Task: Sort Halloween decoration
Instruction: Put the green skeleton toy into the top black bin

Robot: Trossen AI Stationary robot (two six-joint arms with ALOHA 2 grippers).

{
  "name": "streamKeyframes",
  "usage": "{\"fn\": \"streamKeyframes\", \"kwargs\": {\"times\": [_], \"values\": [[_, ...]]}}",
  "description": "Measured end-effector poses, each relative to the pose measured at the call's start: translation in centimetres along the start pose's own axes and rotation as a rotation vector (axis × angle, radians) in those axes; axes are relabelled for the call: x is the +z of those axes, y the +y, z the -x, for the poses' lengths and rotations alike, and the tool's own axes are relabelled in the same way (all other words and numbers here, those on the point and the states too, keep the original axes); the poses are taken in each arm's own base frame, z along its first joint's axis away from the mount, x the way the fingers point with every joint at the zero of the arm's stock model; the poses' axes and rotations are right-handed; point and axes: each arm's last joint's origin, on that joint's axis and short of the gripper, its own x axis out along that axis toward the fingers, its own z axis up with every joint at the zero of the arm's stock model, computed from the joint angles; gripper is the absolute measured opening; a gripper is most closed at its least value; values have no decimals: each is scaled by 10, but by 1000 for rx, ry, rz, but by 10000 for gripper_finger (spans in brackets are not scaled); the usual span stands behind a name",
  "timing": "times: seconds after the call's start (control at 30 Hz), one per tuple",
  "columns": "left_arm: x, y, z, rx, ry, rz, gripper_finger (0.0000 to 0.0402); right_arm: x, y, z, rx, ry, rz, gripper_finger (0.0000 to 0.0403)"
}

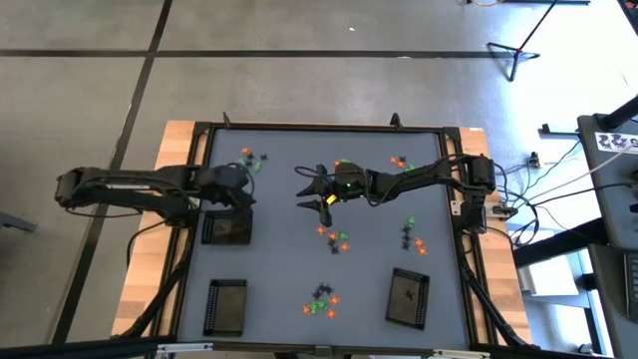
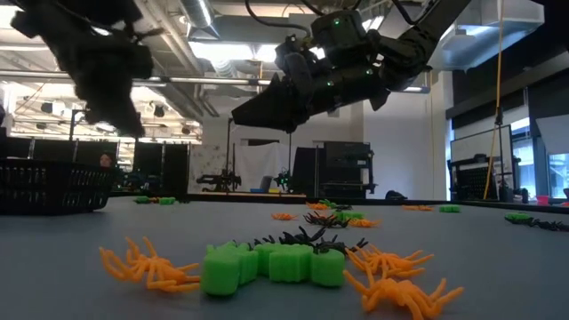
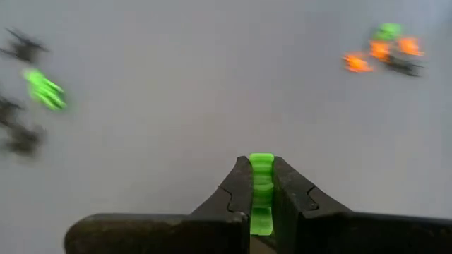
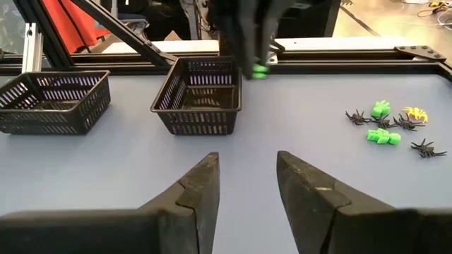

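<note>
My left gripper [image 3: 261,168] is shut on a small bright green trinket [image 3: 261,190] and hangs in the air near the far edge of a black mesh tray [image 1: 227,227]; the right wrist view shows the gripper [image 4: 247,35] with the green piece [image 4: 259,70] over that tray [image 4: 201,95]. My right gripper [image 1: 314,189] stands open above the table's middle, nothing between its fingers [image 4: 205,190]. Little heaps of orange, green and black Halloween decoration lie on the grey table [image 1: 334,237] [image 1: 321,302] [image 1: 254,160]. My left gripper pinches the green trinket between its two fingers [image 3: 236,187]; a narrow green strip [image 3: 261,176] shows in the gap. The fingers slant downward. The trinket is lifted clear of the table.
Two more black mesh trays stand near the front edge [image 1: 225,304] [image 1: 408,297]. Further trinket heaps lie at the far right [image 1: 399,162] and right of centre [image 1: 412,234]. A black frame [image 1: 319,127] rims the table.
</note>
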Motion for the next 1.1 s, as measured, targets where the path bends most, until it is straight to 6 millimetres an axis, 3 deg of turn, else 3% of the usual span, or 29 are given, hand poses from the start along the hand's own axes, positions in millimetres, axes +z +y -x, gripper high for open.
{"fn": "streamKeyframes", "kwargs": {"times": [0.13, 0.37, 0.67, 1.1], "values": [[-11, -1, 11, -53, 61, 40, 11, 0, 0, 0, 0, -1, -1, 140], [-31, 7, 17, 49, 225, 137, 11, 0, 0, 0, 1, -1, -3, 140], [-31, 7, 17, 53, 230, 130, 13, 1, 0, 0, 0, -14, 0, 140], [-31, 7, 17, 52, 229, 128, 54, 5, 1, 2, 13, -25, -54, 140]]}}
